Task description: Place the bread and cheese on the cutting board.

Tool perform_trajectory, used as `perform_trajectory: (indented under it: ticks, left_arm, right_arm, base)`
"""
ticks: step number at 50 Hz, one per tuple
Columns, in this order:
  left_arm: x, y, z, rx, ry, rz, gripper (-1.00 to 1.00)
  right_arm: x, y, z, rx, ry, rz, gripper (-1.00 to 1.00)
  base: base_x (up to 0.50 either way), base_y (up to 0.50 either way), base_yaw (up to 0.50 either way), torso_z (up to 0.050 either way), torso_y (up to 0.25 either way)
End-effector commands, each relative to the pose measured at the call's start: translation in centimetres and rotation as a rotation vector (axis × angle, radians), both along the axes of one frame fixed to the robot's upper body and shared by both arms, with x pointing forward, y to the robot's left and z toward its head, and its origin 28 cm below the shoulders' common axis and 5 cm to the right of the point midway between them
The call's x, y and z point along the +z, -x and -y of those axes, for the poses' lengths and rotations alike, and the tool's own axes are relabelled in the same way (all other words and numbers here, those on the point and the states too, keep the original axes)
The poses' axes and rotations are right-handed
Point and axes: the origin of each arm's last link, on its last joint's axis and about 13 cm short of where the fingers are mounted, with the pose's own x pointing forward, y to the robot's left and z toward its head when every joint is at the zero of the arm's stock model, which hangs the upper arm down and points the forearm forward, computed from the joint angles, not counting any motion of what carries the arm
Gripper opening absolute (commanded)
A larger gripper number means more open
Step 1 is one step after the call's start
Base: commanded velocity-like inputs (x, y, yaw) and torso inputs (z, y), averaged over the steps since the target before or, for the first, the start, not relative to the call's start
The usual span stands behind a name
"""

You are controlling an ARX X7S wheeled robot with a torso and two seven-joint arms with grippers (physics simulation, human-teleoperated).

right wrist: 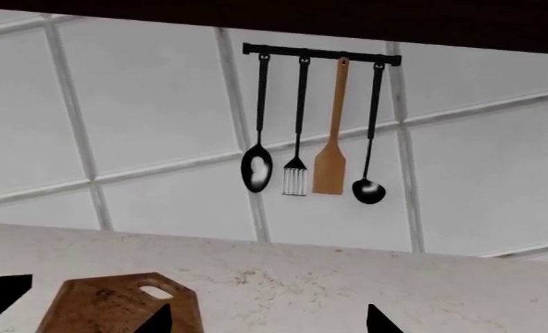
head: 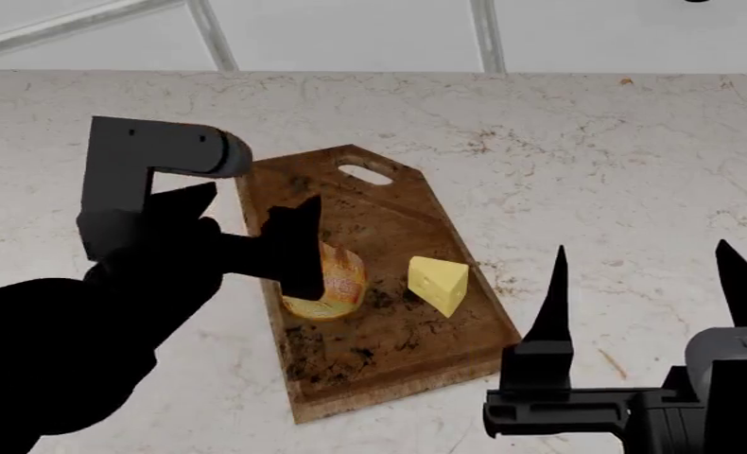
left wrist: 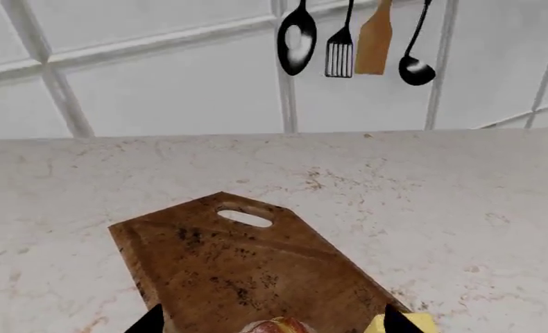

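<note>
Bread (head: 333,284): round golden-brown loaf lying on the cutting board (head: 387,312), about midway along it toward the board's left long edge; its left part is hidden behind the left gripper's dark fingers.
Cheese (head: 440,283): pale yellow wedge lying on the board beside the bread, toward the right long edge, a narrow strip of bare wood between the two.
Cutting board: dark, stained wood with clipped corners, lying at an angle on the countertop (head: 626,170), handle hole toward the back wall.
Left gripper (head: 253,236): low over the board's left side, its fingers spread apart with the loaf at one tip; in the left wrist view only the top of the bread shows between the two tips, so contact cannot be told.
Right gripper (head: 645,284): spread wide, nothing between its fingers, above bare countertop near the front edge, close beside the board.
Utensil rail (right wrist: 320,54): on the tiled wall, carrying a black spoon (right wrist: 257,168), slotted turner (right wrist: 295,177), wooden spatula (right wrist: 329,166) and ladle (right wrist: 368,189).
</note>
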Motion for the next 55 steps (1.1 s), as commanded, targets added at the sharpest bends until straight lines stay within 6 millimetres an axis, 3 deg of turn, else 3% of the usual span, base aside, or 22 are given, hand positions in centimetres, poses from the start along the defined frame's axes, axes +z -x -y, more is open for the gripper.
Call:
perform_trajectory:
  ticks: [1,6,27,41,55]
  left_arm:
    - [0.9,3.5,-1.5,0.049,0.023,0.164,1.0]
    - [1.1,5.1,-2.1,0.04,0.049,0.215,1.0]
    - [-0.9,8.3,-3.8,0.07,0.111,0.352,1.0]
    - [-2.0,8.8,-4.2,0.065,0.138,0.357,1.0]
    - [-0.2,10.9,-4.8,0.049,0.226,0.458,1.0]
  right_arm:
    - [0.1,-0.2,-0.3,0.006,0.012,0.007,1.0]
    - [0.2,-0.3,-0.5,0.009,0.015,0.014,1.0]
    - [0.4,0.0,-0.6,-0.008,0.013,0.054,1.0]
    - [0.1,-0.6,-1.3,0.009,0.033,0.044,1.0]
    - [0.9,0.1,-1.5,0.008,0.031,0.101,1.0]
  base:
    - [0.0,0.0,0.0,0.0,0.0]
    - [0.0,0.0,0.0,0.0,0.0]
    - [0.0,0.0,0.0,0.0,0.0]
    - [0.0,0.0,0.0,0.0,0.0]
    - [0.0,0.0,0.0,0.0,0.0]
